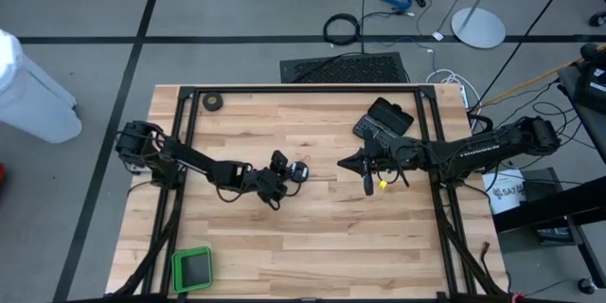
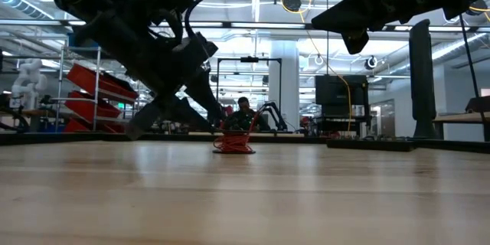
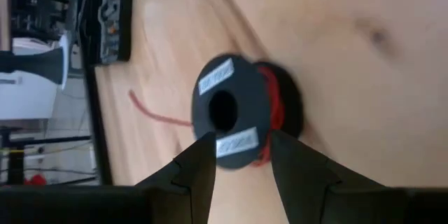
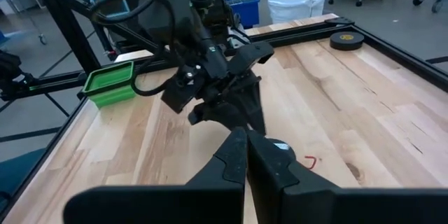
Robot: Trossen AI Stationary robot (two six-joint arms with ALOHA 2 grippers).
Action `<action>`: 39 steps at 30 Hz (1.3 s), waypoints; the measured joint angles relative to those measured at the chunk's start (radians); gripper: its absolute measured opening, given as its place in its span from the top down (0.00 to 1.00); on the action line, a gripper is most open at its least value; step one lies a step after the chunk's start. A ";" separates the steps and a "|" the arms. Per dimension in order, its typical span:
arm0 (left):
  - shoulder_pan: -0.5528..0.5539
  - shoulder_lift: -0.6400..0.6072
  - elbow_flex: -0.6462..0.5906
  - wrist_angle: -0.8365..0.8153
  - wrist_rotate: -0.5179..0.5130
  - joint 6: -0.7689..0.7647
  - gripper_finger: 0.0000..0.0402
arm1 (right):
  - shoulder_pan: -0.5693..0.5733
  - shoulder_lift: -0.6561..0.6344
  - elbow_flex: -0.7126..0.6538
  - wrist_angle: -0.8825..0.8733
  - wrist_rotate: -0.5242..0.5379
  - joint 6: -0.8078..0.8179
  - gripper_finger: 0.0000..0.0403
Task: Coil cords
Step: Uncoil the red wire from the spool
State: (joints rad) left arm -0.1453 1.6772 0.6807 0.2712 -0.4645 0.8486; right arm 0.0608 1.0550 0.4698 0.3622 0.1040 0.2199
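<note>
Table: a pale wooden top (image 1: 312,227) with a black frame around it, filling the middle of the high view.

Reel: a small round black reel (image 3: 231,108) with two pale stickers on its face and a dark hole in the middle. In the high view it sits near the middle of the table, a little left of center (image 1: 299,171).

Red wire: the thin red wire (image 3: 269,112) is wound on the reel. A loose end (image 3: 157,114) lies on the wood to the left of the reel in the left wrist view. In the low view it is a small red tangle (image 2: 233,142) near the middle of the frame.

Left gripper: the left gripper (image 1: 281,165) reaches in from the left of the high view. Its two dark fingers (image 3: 192,171) stand apart, above and just short of the reel. They are not touching the reel.

Right gripper: the right gripper (image 1: 348,163) is right of center in the high view, well apart from the reel. Its fingers (image 4: 234,155) are pressed together and hold nothing.

Other things: a black tape roll (image 1: 214,102) near the upper left of the table, a green tray (image 1: 192,269) at the lower left, and a black device (image 1: 383,119) near the upper right.
</note>
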 joint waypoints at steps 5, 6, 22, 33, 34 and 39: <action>0.023 0.015 0.000 0.000 0.009 0.030 0.65 | 0.000 0.000 0.000 0.002 0.000 0.000 1.00; 0.023 0.019 0.000 -0.003 0.011 0.030 0.65 | 0.000 0.000 0.000 0.002 0.000 0.000 1.00; 0.021 0.068 0.001 0.113 0.010 0.097 0.65 | 0.000 0.000 0.000 0.000 0.000 -0.004 1.00; 0.022 0.068 0.001 0.113 0.012 0.155 0.65 | 0.000 0.000 0.000 0.000 0.000 -0.004 1.00; 0.022 0.068 0.001 0.113 0.012 0.157 0.65 | 0.000 0.000 0.000 0.000 0.000 -0.004 1.00; 0.026 0.073 0.001 0.117 0.033 0.189 0.65 | 0.000 0.000 0.000 0.000 0.000 -0.004 1.00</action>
State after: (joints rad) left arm -0.1196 1.7501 0.6819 0.3884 -0.4313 1.0378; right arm 0.0608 1.0550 0.4694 0.3620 0.1040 0.2161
